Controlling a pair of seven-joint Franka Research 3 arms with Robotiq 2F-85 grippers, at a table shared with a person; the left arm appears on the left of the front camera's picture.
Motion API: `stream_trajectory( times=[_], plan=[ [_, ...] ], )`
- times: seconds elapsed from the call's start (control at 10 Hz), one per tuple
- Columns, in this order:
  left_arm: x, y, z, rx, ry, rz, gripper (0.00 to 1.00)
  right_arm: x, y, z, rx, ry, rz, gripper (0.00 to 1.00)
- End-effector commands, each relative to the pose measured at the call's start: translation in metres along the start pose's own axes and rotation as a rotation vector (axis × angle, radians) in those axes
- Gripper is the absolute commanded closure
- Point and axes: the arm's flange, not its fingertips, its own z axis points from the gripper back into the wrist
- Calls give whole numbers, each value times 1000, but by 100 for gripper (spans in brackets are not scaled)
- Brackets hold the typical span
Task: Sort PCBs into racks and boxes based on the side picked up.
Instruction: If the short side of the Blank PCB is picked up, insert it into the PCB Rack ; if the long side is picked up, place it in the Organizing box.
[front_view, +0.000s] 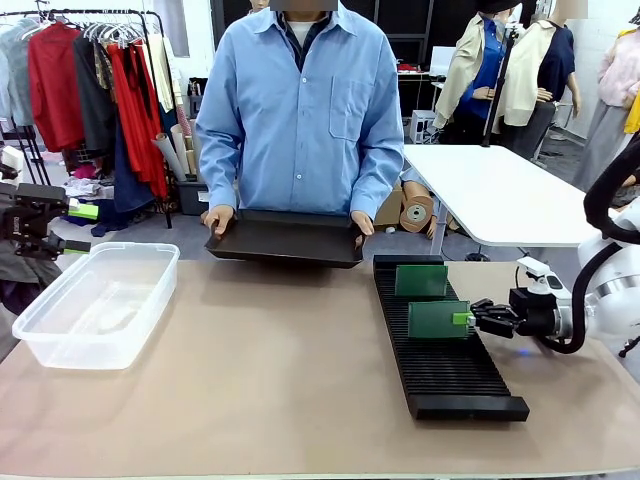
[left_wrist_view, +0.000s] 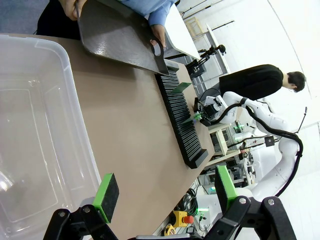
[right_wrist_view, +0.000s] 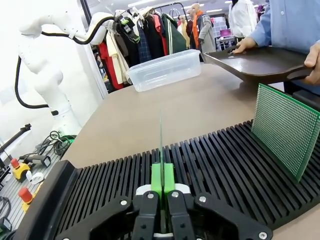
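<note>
I had the right gripper (right_wrist_view: 161, 186) clamped tight on a green PCB (front_view: 438, 319), its pads pinching the board's edge while the board stood upright in a slot of the black rack (front_view: 440, 370). In the right wrist view that board (right_wrist_view: 161, 145) appeared edge-on, a thin line rising from between the fingers. A second PCB (front_view: 421, 281) stood upright in a slot nearer the person's end of the rack, apart from the held one. The left gripper (left_wrist_view: 165, 196) hung above the near rim of the clear box (front_view: 95, 305) with its jaws spread wide and nothing between them. Across the surface (front_view: 270, 390) the person held a shallow black tray (front_view: 285, 240) by both ends, tilted, with its edge just beside the rack's far end.
</note>
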Motion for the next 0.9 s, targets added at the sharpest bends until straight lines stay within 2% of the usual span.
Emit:
stream_trajectory(
  times=[0.0,0.4,0.7,0.8],
  plan=[
    [-1,-2,1,-5,1,-4,0,5,-7,-5,1,32,2,100],
    [-1,-2,1,-5,1,-4,0,-1,-11,-3,4,31,-18,100],
    [-1,-2,1,-5,1,-4,0,-4,-11,4,-10,-13,-34,100],
    [-1,-2,1,-5,1,-4,0,-2,-11,5,-18,-18,-38,96]
  ],
)
